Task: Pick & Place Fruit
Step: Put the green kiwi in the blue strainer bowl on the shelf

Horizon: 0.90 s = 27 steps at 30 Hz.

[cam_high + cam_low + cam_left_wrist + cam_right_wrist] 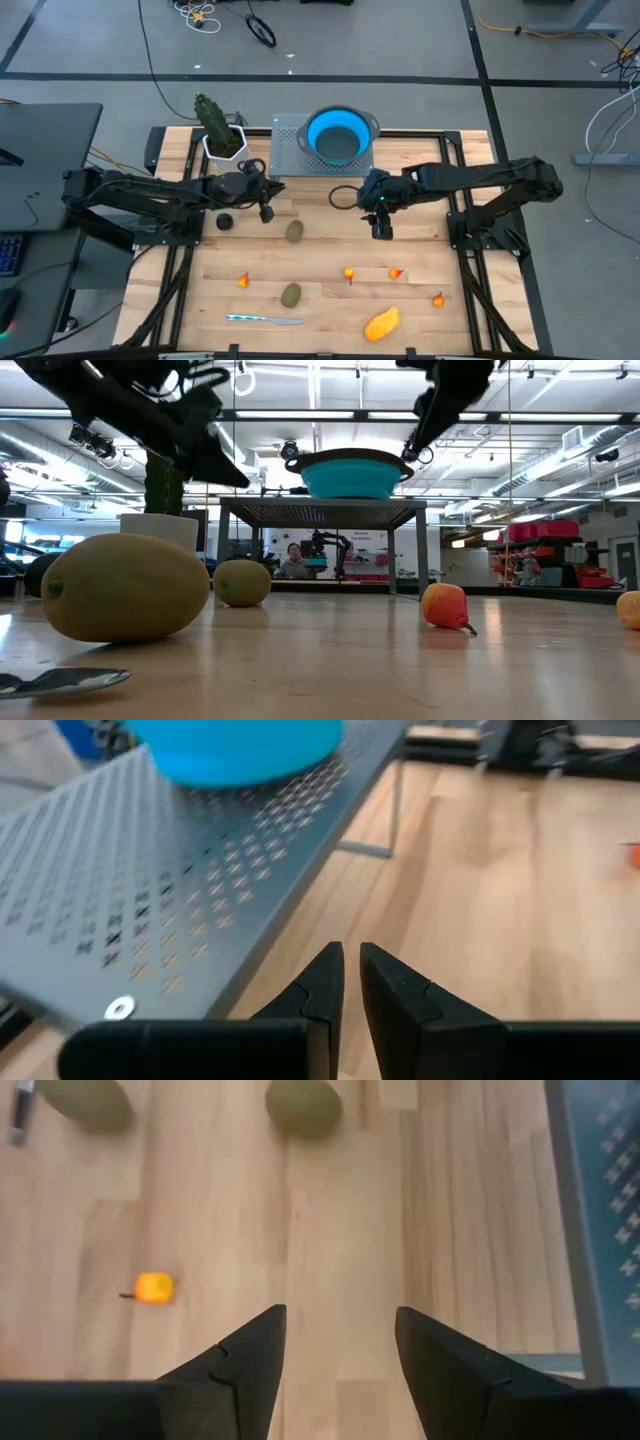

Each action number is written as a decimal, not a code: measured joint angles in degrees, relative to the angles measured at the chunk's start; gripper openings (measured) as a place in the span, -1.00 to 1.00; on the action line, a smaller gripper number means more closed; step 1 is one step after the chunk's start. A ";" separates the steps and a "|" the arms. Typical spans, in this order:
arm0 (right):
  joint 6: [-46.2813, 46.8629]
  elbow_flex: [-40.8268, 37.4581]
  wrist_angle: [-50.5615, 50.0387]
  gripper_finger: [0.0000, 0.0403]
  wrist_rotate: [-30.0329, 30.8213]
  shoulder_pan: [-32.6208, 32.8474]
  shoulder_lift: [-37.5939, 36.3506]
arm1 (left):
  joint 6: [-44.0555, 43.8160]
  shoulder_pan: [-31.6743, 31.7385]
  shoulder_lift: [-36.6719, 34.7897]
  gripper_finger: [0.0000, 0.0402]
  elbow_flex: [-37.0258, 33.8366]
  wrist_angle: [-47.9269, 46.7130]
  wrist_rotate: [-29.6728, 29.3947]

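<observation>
The fruit lies loose on the wooden table (330,250): two olive-green ovals (295,232) (290,295), a near-black ball (225,222), several small orange-red bits (348,272) (243,281), and a yellow-orange oblong (381,323) near the front edge. My left gripper (266,210) hangs shut above the table, right of the black ball and near the metal stand (150,900). My right gripper (381,228) hovers open at centre right, with bare wood between its fingers (340,1345). Its wrist view shows both ovals (302,1105) and one orange bit (153,1287).
A blue bowl (340,135) sits on a perforated grey metal stand (290,150) at the far middle. A cactus in a white pot (218,135) stands far left. A thin knife (262,319) lies near the front edge. Dark frame rails run along both table sides.
</observation>
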 joint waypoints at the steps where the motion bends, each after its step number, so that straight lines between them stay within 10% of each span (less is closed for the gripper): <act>1: 0.00 -0.75 0.53 -0.01 0.09 -0.06 0.00 | -0.28 0.74 0.70 -0.77 0.00 -0.05 0.02; 17: -0.98 -2.84 6.71 -0.01 0.05 -0.16 -0.20 | -0.33 5.93 2.78 -0.78 0.00 -1.05 -0.59; 27: -2.13 -2.84 6.69 -0.01 -0.08 -0.16 -0.20 | 0.15 4.65 -0.61 -0.78 0.82 1.46 20.47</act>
